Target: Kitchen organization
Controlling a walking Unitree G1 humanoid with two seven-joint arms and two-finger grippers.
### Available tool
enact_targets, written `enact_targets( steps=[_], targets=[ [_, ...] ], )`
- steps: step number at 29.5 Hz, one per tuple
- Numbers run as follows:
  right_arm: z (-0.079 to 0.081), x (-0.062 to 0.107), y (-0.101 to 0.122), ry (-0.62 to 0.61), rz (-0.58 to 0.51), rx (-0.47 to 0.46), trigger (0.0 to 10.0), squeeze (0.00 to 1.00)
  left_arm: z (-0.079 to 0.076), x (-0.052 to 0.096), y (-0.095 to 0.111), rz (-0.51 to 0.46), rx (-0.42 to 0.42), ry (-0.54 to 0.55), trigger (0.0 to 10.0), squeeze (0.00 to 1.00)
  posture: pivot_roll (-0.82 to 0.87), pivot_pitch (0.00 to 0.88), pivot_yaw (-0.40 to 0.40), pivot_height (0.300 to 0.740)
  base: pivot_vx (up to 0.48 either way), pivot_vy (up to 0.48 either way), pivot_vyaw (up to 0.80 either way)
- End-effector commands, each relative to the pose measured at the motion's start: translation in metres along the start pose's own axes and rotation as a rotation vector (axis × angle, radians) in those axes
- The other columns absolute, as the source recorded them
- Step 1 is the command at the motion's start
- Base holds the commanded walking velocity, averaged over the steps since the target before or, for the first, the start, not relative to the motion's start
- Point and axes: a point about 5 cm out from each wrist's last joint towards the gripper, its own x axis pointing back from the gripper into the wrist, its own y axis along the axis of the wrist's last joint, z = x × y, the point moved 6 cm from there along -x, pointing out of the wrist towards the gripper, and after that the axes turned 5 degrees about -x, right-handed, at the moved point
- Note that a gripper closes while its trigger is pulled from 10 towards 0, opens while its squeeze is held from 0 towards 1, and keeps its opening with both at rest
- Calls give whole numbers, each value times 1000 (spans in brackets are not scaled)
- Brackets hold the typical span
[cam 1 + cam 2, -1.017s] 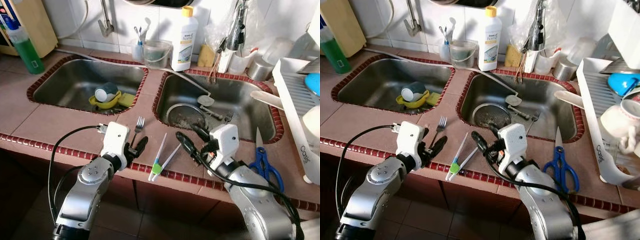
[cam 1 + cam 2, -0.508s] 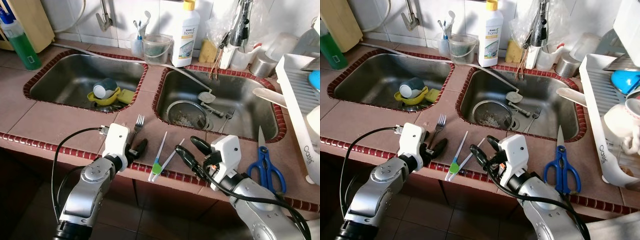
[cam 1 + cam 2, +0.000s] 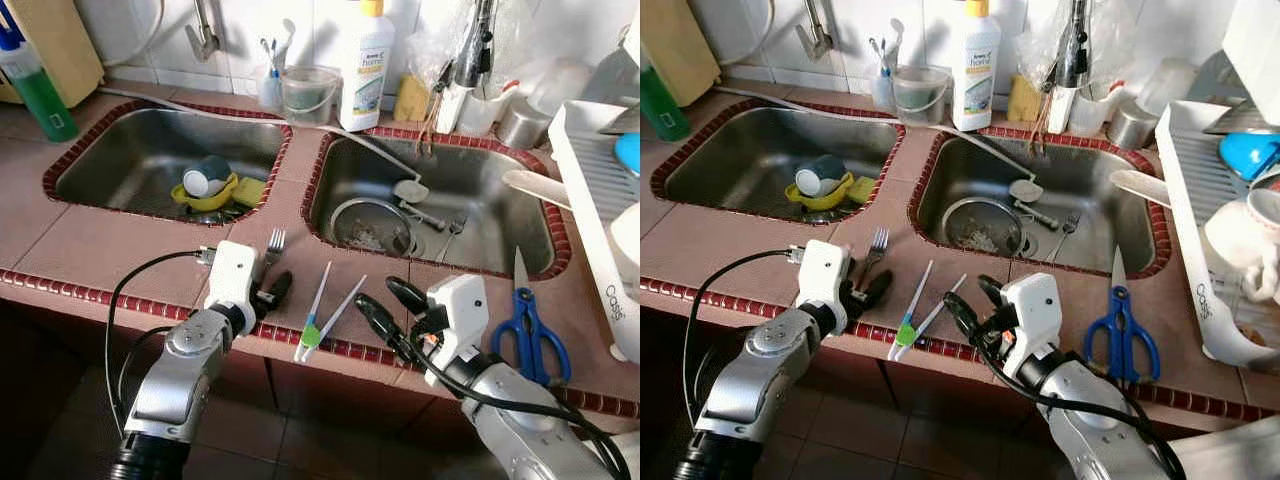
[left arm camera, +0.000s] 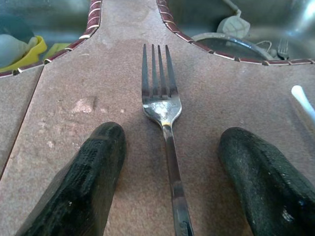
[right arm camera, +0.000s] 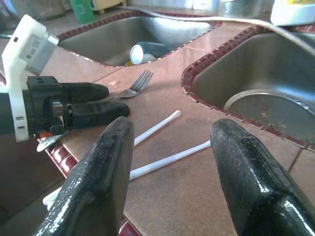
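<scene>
A silver fork (image 3: pixel 275 245) lies on the brown tile counter between the two sinks, tines toward the wall. My left gripper (image 3: pixel 268 293) is open at its handle end. In the left wrist view the fork (image 4: pixel 162 108) runs between the two black fingers (image 4: pixel 88 187) with a gap on each side. Two white sticks joined at a green end (image 3: pixel 322 312) lie just right of the fork. My right gripper (image 3: pixel 386 303) hovers open over the counter's front edge, right of the sticks (image 5: pixel 162 162). Blue-handled scissors (image 3: pixel 525 330) lie further right.
The left sink (image 3: pixel 120 170) holds a yellow bowl with a cup (image 3: pixel 208 185). The right sink (image 3: pixel 480 200) holds a strainer and cutlery. A white dish rack (image 3: pixel 600 200) stands at the right. A detergent bottle (image 3: pixel 365 65) and a green bottle (image 3: pixel 35 90) stand at the back.
The camera has shifted a little. My right gripper has drawn back from the right sink's rim toward the counter's front edge. The left gripper stays open at the fork's handle.
</scene>
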Motion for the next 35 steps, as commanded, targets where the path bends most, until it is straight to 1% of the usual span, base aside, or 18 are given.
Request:
enact_targets(
  steps=[1,2,3,10,12,15,26,35],
  targets=[
    [-1,4,6,-19,-20,2,10000,0,8,2,-31,129,4,28,1804,0,-115,148,29,740,0,0,0],
    [-1,4,6,-18,-20,3,10000,0,10,1,-31,132,2,34,1804,0,-115,148,31,740,0,0,0],
    [-1,4,6,-20,-20,2,10000,0,10,1,-31,130,13,33,0,0,-115,147,32,740,0,0,0],
    [0,5,8,-25,-27,-3,10000,0,11,2,-31,138,6,24,0,0,-115,147,36,740,0,0,0],
    [0,5,9,-25,-28,-4,10000,0,12,2,-34,155,-1,30,0,0,-114,149,36,740,0,0,0],
    [-1,5,10,-27,-30,-4,10000,0,14,3,-32,144,3,29,0,0,-110,154,36,740,0,0,0],
    [2,5,12,-25,-34,-13,10000,0,22,7,-33,154,-9,47,0,0,-106,165,37,740,0,0,0],
    [2,4,13,-31,-37,-22,10000,0,23,7,-32,153,-13,43,78,0,-108,163,39,740,0,0,0]
  ],
)
